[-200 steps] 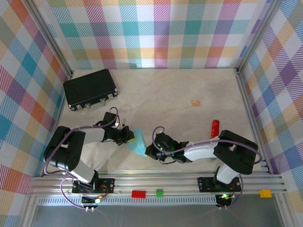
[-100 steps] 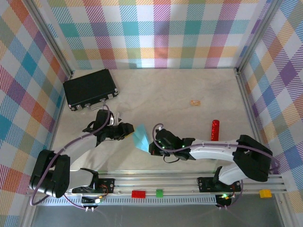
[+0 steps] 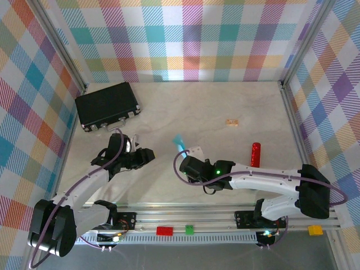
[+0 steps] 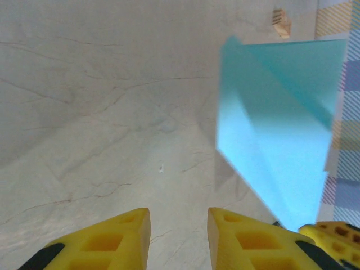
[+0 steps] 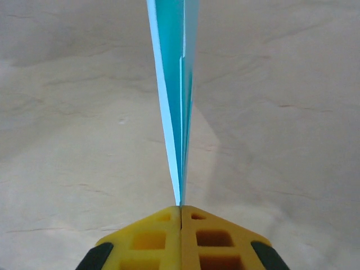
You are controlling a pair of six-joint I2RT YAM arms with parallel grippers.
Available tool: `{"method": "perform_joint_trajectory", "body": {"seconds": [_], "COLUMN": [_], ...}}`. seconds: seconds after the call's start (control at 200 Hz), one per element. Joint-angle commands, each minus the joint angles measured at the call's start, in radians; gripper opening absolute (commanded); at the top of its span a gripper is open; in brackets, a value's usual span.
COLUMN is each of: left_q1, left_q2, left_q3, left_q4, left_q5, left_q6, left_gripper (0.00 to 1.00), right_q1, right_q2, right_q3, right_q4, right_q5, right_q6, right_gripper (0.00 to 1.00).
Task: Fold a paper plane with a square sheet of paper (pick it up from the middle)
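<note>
Right claw point(image 3: 186, 153) is pressed together on the plane point(image 3: 180, 141), pinching it at one end. In the right wrist view the paper runs edge-on straight out from the fingertips, layers spreading apart toward the far end. The plane sits near mid-worktop and looks lifted clear of the surface, though contact at its far tip cannot be ruled out. Left claw point(image 3: 147, 156) stands spread with nothing between the fingers; it is beside the plane, apart from it, with bare worktop point(image 3: 214, 107) showing through the gap in its own wrist view. Progress, judged: the sheet is no longer flat. The left wrist view shows diagonal creases and overlapped layers, so most folds look done. Whether the wings are pressed out I cannot tell; remaining work is probably a final crease or setting it down. Room: broad bare surface lies ahead of both claws toward the back wall. Case point(image 3: 107, 105) is in the far left corner, scrap point(image 3: 232, 121) and marker point(image 3: 256, 153) to the right, all well apart from the plane. The near rail lies close behind the arms, so there is little margin that way.
</note>
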Motion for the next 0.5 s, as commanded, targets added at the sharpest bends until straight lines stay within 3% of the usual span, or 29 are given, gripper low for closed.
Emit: {"method": "perform_joint_trajectory", "body": {"seconds": [0.0, 0.13, 0.255, 0.39, 0.495], "left_q1": [0.017, 0.034, 0.06, 0.097, 0.119], "left_q2": [-0.033, -0.063, -0.099, -0.123, -0.131], "left_q3": [0.041, 0.061, 0.075, 0.08, 0.079], "left_q4": [-0.122, -0.187, -0.249, -0.314, -0.329], "left_q5": [-0.095, -0.169, -0.253, -0.356, -0.373], "left_q6": [0.037, 0.052, 0.053, 0.029, 0.026], "left_gripper": [0.32, 0.33, 0.35, 0.43, 0.45], "right_q1": [0.026, 0.035, 0.05, 0.082, 0.111], "right_q2": [0.041, 0.146, 0.283, 0.434, 0.498], "right_q3": [0.074, 0.179, 0.248, 0.324, 0.335], "right_q4": [-0.223, -0.464, -0.538, -0.564, -0.414], "right_q5": [0.236, 0.321, 0.321, 0.318, 0.241], "right_q6": [0.049, 0.223, 0.25, 0.221, 0.062], "right_gripper": [0.0, 0.02, 0.02, 0.02, 0.04]}}
